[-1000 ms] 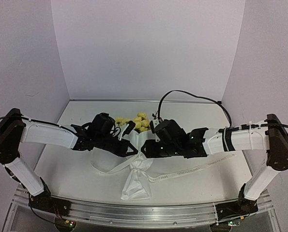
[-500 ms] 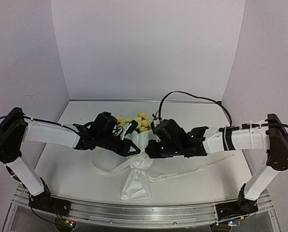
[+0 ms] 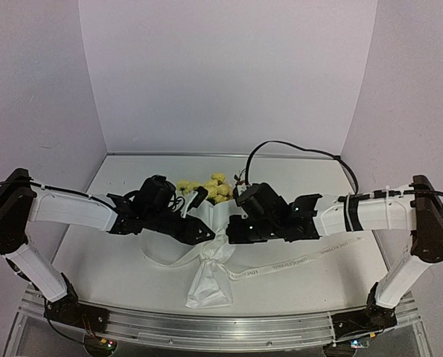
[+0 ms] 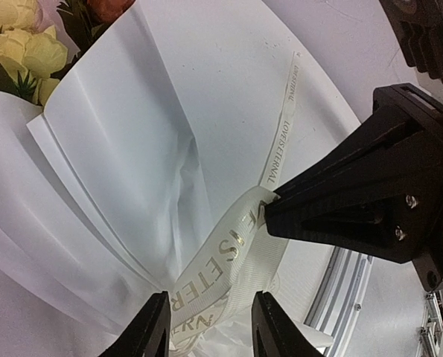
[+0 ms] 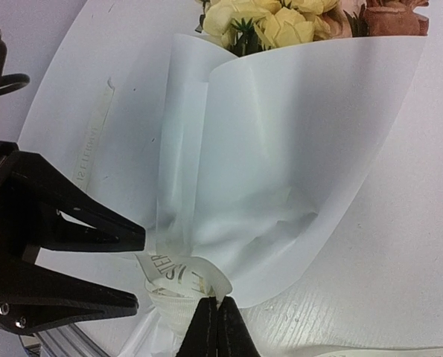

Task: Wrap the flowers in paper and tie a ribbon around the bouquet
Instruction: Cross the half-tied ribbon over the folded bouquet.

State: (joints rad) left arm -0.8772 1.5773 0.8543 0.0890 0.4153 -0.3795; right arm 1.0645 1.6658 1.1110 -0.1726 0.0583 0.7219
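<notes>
The bouquet (image 3: 208, 260) lies on the white table (image 3: 102, 260) between the two arms, with its heads pointing away from the arm bases and its narrow tail toward the near edge. The yellow flowers (image 5: 266, 22) and one orange-brown bloom (image 5: 389, 15) poke out of the wide far end of the paper (image 5: 295, 149). The paper is rolled into a cone with overlapping edges and is gathered tight near its lower part. The cream ribbon (image 4: 228, 260), printed with dark lettering, crosses the bouquet at that pinched spot. One tail trails left over the table and the other runs well out to the right under the right arm. The right gripper (image 5: 217, 309) has its fingers pressed together on a loop of ribbon at the pinch, just beside the paper's lower edge. The left gripper (image 4: 210, 305) faces it from the other side. Its fingers stand apart with the ribbon passing between them, and they show no grip on it. The tips of the two grippers are near each other above the gathered neck, and the flower heads lie beyond them.
</notes>
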